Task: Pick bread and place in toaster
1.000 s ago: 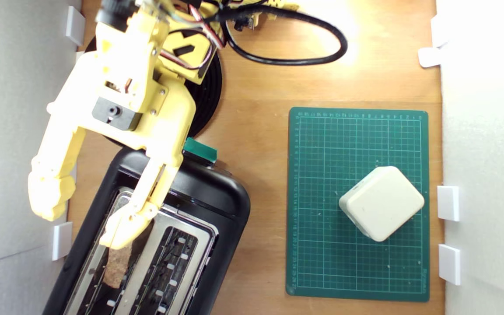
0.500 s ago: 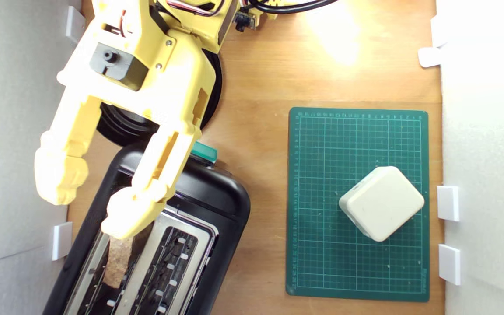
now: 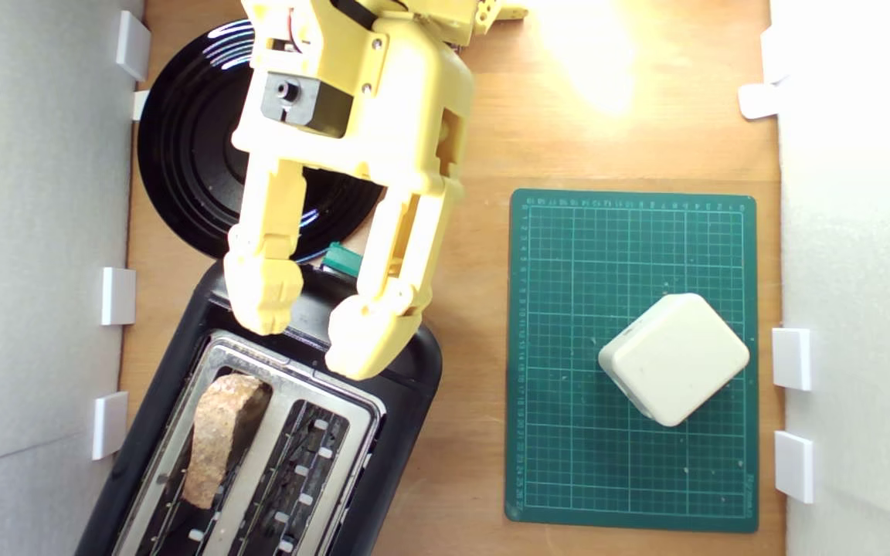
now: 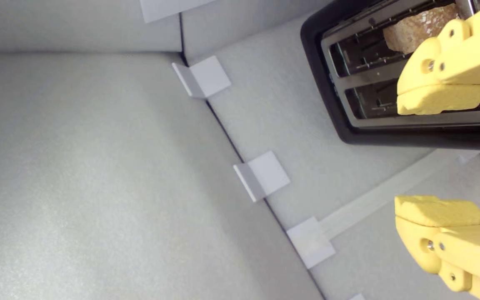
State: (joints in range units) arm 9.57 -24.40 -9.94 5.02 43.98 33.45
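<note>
The bread (image 3: 221,432) stands in the toaster's slot nearer the exterior view's left, its brown crust poking out of the opening; the wrist view shows the same bread (image 4: 419,26) in the slot. The black toaster (image 3: 402,363) with its silver top lies at the exterior view's lower left, its green lever knob (image 3: 341,259) partly behind a finger. My yellow gripper (image 3: 314,328) hangs open over the toaster's lever end, apart from the bread, with nothing between its fingers. Both fingertips (image 4: 440,98) show wide apart in the wrist view.
A round black plate (image 3: 190,166) lies at the exterior view's upper left, partly under the arm. A green cutting mat (image 3: 568,255) with a cream rounded block (image 3: 674,357) sits to the right. White foam walls (image 3: 35,232) with small white brackets (image 3: 117,296) flank the wooden table.
The gripper has lifted off the slot and swung toward the exterior view's right and up, leaving the bread in the toaster. The bread's top is now uncovered, and more of the plate shows.
</note>
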